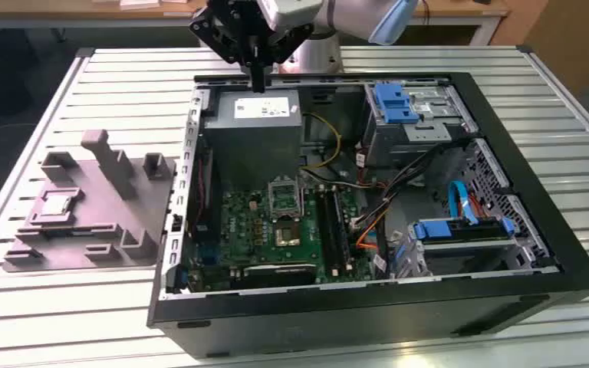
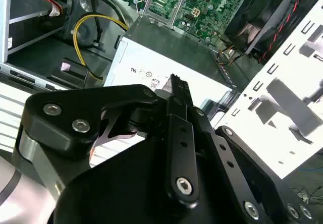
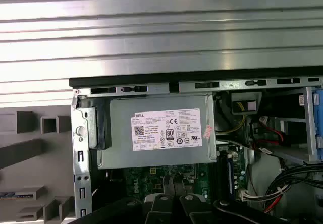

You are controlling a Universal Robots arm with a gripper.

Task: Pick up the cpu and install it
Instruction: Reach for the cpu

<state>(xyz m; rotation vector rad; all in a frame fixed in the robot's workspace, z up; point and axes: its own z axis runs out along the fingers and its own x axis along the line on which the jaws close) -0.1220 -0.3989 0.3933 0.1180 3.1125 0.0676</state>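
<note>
The arm (image 1: 348,18) entered at the top of the exterior view, showing pale grey links and a light blue joint cap (image 1: 392,21). Its silver base column (image 1: 311,55) stood directly behind. The wrist was turned so that the hand (image 1: 258,84) pointed straight down. The hand's black linkage (image 1: 235,31) spread wide at the knuckles and narrowed to a single tip. In the second wrist view the hand (image 2: 175,80) had its fingers (image 2: 180,115) pressed together along their length, with no gap and nothing gripped. The first wrist view recorded the hand (image 3: 173,181) the same way, tips meeting.
</note>
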